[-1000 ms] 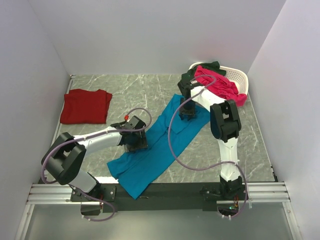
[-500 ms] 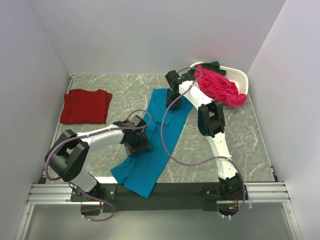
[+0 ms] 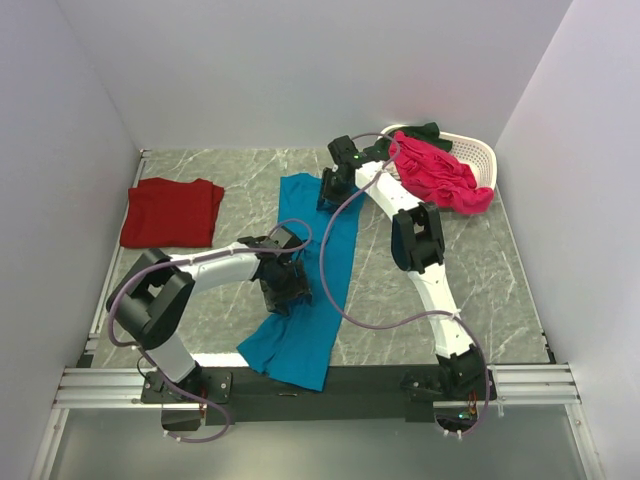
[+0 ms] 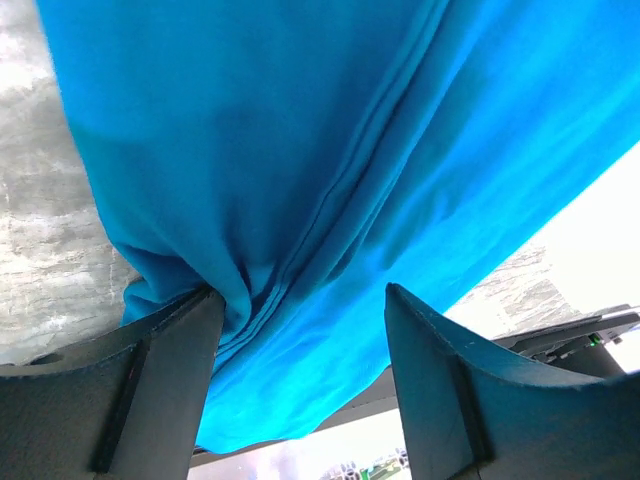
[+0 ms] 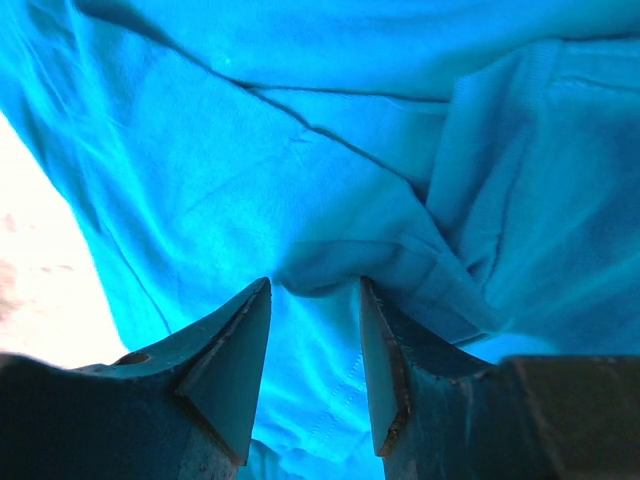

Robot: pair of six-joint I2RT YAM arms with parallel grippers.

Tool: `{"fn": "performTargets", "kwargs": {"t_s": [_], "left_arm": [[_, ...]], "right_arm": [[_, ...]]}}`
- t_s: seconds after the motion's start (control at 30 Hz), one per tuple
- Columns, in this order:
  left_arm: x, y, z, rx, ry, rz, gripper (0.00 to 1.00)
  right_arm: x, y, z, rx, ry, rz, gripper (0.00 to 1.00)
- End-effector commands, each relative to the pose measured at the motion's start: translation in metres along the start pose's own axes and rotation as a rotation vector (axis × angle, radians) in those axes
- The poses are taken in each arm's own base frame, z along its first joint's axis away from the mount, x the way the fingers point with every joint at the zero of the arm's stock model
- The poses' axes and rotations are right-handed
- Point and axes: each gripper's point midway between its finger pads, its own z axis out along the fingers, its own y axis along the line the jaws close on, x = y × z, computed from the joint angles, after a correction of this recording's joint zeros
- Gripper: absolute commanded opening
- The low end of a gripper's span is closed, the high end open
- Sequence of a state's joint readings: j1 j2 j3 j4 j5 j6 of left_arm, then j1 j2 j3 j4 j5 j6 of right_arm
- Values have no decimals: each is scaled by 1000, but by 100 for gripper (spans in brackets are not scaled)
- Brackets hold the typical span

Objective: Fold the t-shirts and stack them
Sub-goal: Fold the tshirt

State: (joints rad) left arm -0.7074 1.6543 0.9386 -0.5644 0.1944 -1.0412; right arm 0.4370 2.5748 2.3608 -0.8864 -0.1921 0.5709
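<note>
The teal-blue t-shirt (image 3: 297,343) lies as a long strip from near the far edge to the near edge, where it hangs over. My right gripper (image 3: 335,192) is at its far end, and the right wrist view shows the gripper (image 5: 314,285) part open over the shirt (image 5: 250,150). My left gripper (image 3: 283,287) sits on the shirt's middle. In the left wrist view this gripper (image 4: 302,292) has its jaws wide apart, with the cloth (image 4: 300,130) bunched against one finger. A folded dark red t-shirt (image 3: 172,212) lies at the far left. Pink (image 3: 440,175) and dark green (image 3: 425,131) t-shirts sit in the basket.
The white slatted basket (image 3: 482,155) stands at the far right corner. Grey walls close in the table on three sides. A purple cable (image 3: 330,300) loops from the right arm over the shirt. Marble tabletop (image 3: 480,280) shows to the right of the shirt.
My right gripper has dragged the shirt's far end leftward, so the strip has swung from a diagonal to nearly straight. My left gripper has shifted a little right and nearer on the cloth.
</note>
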Motion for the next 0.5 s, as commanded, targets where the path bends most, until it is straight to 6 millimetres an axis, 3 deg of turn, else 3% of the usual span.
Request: {"fn": "performTargets", "kwargs": {"t_s": [0.0, 0.13, 0.2, 0.23, 0.27, 0.33, 0.37, 0.43, 0.47], "left_arm": [[2, -7, 5, 11, 17, 5, 71], [-9, -20, -3, 21, -15, 0, 71], [-17, -23, -11, 5, -52, -5, 72], [-25, -34, -19, 22, -82, 0, 72], [-30, -39, -27, 32, -109, 3, 72], [-43, -50, -43, 46, -175, 21, 73], [-47, -55, -54, 64, -208, 31, 77], [-56, -59, -72, 69, -265, 51, 82], [-60, -59, -86, 78, -315, 59, 84]], "right_arm": [[-2, 8, 21, -57, 5, 21, 49], [-9, 15, 18, -89, -19, 21, 50], [-16, 21, 4, -103, -50, 0, 52], [-23, 23, -3, -101, -83, -12, 53], [-34, 32, -26, -119, -135, -42, 54], [-46, 31, -44, -113, -196, -60, 57], [-56, 39, -74, -133, -251, -83, 58], [-62, 32, -98, -108, -292, -92, 59], [-68, 36, -129, -111, -343, -121, 59]]}}
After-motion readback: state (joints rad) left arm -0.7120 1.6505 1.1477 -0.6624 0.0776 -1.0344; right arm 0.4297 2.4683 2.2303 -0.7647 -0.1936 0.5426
